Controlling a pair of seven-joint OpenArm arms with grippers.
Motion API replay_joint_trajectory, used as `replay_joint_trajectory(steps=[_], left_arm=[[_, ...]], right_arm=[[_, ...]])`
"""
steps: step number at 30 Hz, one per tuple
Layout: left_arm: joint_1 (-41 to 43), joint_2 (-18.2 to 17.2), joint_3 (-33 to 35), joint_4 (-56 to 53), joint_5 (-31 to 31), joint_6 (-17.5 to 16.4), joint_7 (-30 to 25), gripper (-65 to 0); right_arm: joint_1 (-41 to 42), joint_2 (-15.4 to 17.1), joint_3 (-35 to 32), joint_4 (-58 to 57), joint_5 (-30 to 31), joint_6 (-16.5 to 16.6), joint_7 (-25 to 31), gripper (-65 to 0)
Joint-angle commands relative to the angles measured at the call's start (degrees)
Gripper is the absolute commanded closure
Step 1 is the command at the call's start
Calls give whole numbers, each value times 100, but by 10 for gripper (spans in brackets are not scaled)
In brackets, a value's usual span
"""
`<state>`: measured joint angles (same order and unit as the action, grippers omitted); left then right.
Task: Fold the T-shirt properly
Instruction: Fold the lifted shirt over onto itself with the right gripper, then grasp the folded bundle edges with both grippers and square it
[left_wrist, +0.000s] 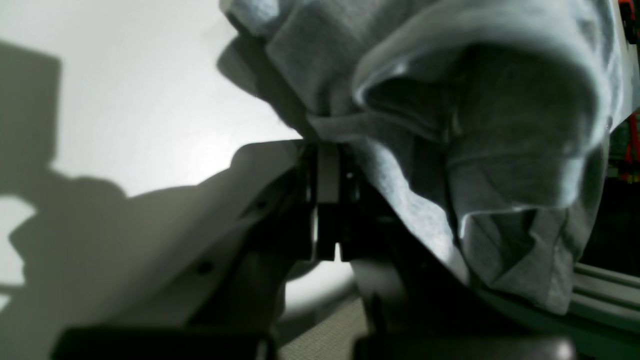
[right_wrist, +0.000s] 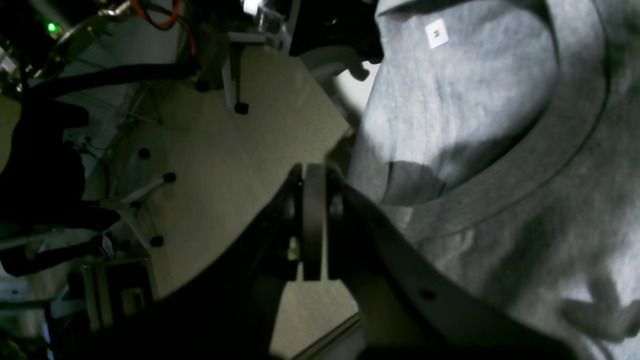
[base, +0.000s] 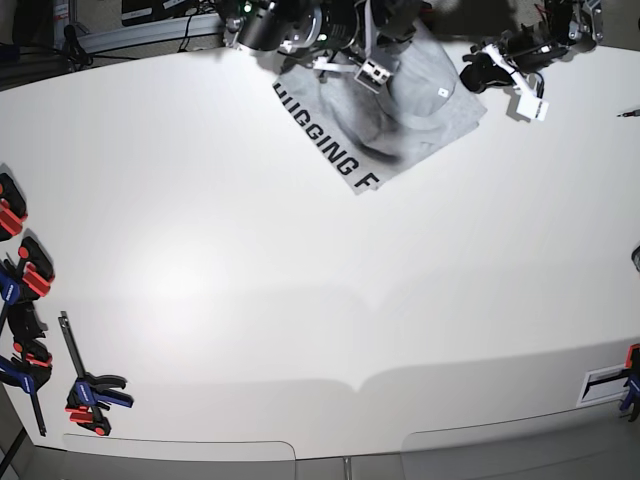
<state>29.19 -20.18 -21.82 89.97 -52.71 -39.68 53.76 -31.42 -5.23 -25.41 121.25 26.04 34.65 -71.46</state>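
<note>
The light grey T-shirt (base: 400, 130) lies bunched at the far edge of the white table (base: 300, 280), with black lettering along its near-left edge. In the left wrist view its folds (left_wrist: 500, 125) hang in thick humps, and a hem meets the tips of my left gripper (left_wrist: 327, 150), which is shut on it. In the base view that gripper (base: 478, 72) is at the shirt's right corner. My right gripper (right_wrist: 314, 170) is shut beside the collar of the T-shirt (right_wrist: 475, 100), whose edge runs in at its fingertips. Seen from the base, my right gripper (base: 365, 65) is over the shirt's top.
Red and blue clamps (base: 90, 395) lie at the table's near-left corner, with more clamps (base: 20, 260) along the left edge. Another clamp (base: 630, 375) sits at the right edge. Cables and arm bases crowd the far edge. Beyond the table edge, floor (right_wrist: 225, 150) shows.
</note>
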Motion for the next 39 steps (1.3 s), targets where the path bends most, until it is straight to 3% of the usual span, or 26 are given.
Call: replay_joint_trajectory(steps=[1, 3, 5, 7, 12, 16, 18, 23, 27, 32, 36, 39], left_arm=[[15, -68, -24, 52, -26, -32, -79, 0], [15, -68, -24, 52, -26, -32, -118, 0], [13, -68, -26, 52, -28, -32, -186, 0], [11, -109, -28, 55, -31, -32, -354, 0], [17, -160, -586, 295, -520, -32, -588, 0], [17, -162, -1281, 737, -1001, -32, -516, 0], [17, -164, -1473, 918, -1266, -32, -262, 0], [17, -160, -1368, 1102, -3047, -32, 1200, 0], [20, -160, -981, 1108, -3229, -32, 2011, 0], [50, -160, -39, 1108, -3229, -32, 2319, 0], [48, -160, 671, 1108, -3229, -32, 2490, 0], [50, -162, 1086, 1108, -3229, -32, 2594, 0]], right_arm=[[20, -48, -26, 90, 289, 164, 111, 0], [87, -48, -28, 92, 317, 254, 160, -6], [208, -50, -28, 94, 358, 249, 203, -73], [337, -55, -28, 94, 461, 249, 275, -98], [667, -96, -7, 94, 374, 245, 518, -98], [793, -96, -7, 94, -254, 225, 809, -76], [872, -96, -7, 94, -671, 149, 1073, 0], [1314, -96, -4, 92, -1574, -269, 1353, 0], [1777, -96, 9, 22, -1987, -476, 1543, 0], [2483, -96, 256, -949, -1838, -487, 1578, 0], [3161, -96, 651, -1895, -1134, -282, 1451, 0], [3665, -96, 999, -2413, -352, -68, 1034, 0]])
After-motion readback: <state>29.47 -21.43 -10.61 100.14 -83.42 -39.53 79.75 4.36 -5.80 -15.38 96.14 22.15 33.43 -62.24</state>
